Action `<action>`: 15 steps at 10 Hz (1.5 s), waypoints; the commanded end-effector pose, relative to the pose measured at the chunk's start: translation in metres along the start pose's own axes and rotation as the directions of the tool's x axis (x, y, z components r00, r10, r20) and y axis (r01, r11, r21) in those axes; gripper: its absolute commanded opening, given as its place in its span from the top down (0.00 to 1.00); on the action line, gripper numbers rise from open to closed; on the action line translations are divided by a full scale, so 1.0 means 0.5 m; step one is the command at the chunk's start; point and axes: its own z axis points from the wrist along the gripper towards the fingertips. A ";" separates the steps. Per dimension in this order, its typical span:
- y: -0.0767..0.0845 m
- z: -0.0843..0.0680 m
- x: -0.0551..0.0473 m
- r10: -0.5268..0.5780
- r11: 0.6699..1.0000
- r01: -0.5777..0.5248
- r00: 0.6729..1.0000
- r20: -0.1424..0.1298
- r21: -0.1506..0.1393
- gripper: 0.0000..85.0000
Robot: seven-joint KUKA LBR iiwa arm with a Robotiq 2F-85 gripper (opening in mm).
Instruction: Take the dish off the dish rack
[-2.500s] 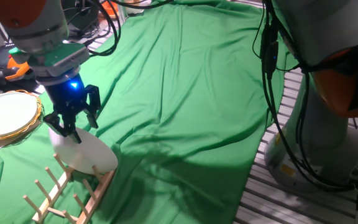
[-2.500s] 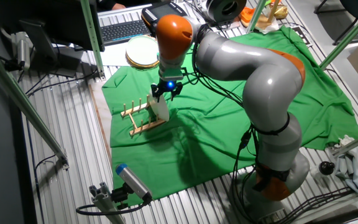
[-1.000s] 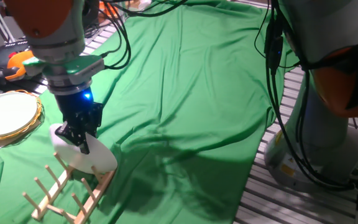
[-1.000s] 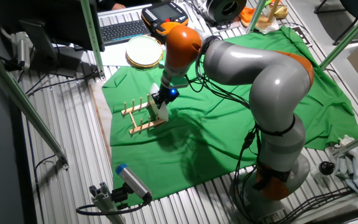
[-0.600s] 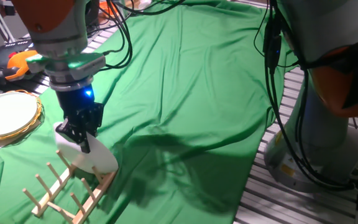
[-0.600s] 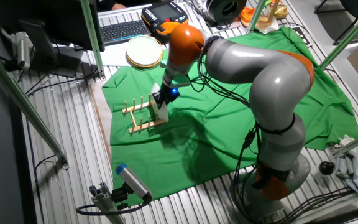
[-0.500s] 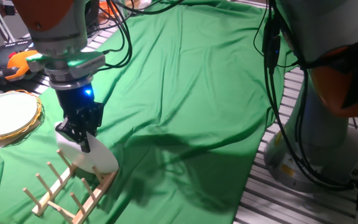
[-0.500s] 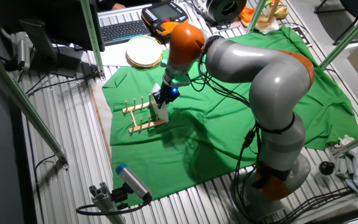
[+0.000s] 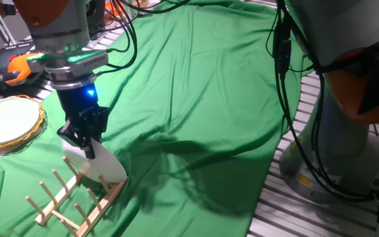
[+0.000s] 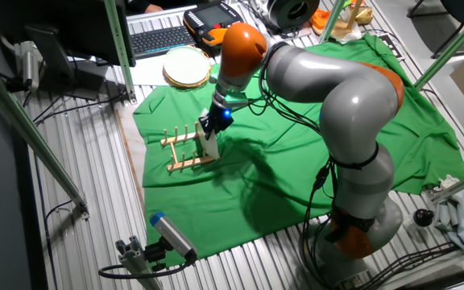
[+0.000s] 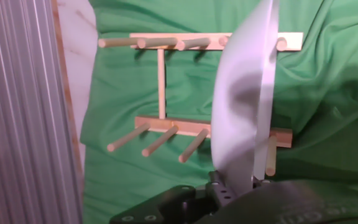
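The dish (image 9: pixel 102 168) is a plain white plate standing tilted on edge at the far right end of the light-wood dish rack (image 9: pixel 63 201). My gripper (image 9: pixel 84 142) is shut on the dish's upper rim. In the other fixed view the gripper (image 10: pixel 208 129) sits just above the dish (image 10: pixel 210 146) and the rack (image 10: pixel 182 155). In the hand view the dish (image 11: pixel 244 99) is edge-on between the rack's last pegs, across both rails (image 11: pixel 166 42), and its rim runs into my gripper (image 11: pixel 235 184) at the bottom edge.
A white plate with a golden woven rim (image 9: pixel 5 122) lies left of the rack, off the green cloth (image 9: pixel 196 99); it also shows in the other fixed view (image 10: pixel 188 66). An orange tool (image 9: pixel 18 64) and cables lie behind. The slatted metal table edge (image 11: pixel 17 112) runs beside the rack.
The gripper was open around the dish's top rim 2.5 s ago and has since closed on it. In the last second the gripper, dish and rack have shifted only slightly.
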 end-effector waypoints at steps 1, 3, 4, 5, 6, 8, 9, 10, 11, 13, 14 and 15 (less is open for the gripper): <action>0.000 -0.004 0.001 0.005 1.000 -0.005 1.000 -0.003 -0.004 1.00; 0.001 -0.010 0.003 0.021 1.000 -0.021 1.000 -0.011 -0.015 1.00; 0.001 -0.013 0.003 0.024 0.999 -0.024 1.000 -0.015 -0.033 1.00; 0.000 -0.015 0.002 0.027 0.998 -0.028 0.999 -0.021 -0.049 1.00; 0.000 -0.017 0.002 0.030 0.997 -0.032 0.999 -0.032 -0.064 1.00; 0.000 -0.020 0.002 0.029 0.997 -0.032 0.999 -0.039 -0.076 1.00; 0.000 -0.022 0.002 0.031 0.996 -0.035 0.999 -0.044 -0.087 1.00; 0.000 -0.025 0.003 0.033 0.995 -0.037 0.998 -0.045 -0.097 1.00; 0.000 -0.028 0.003 0.031 0.994 -0.036 0.998 -0.049 -0.103 1.00; -0.001 -0.030 0.002 0.034 0.990 -0.041 0.998 -0.055 -0.131 1.00; -0.002 -0.031 0.001 0.034 0.990 -0.042 0.998 -0.060 -0.138 1.00; -0.002 -0.032 0.000 0.033 0.987 -0.043 0.997 -0.066 -0.154 1.00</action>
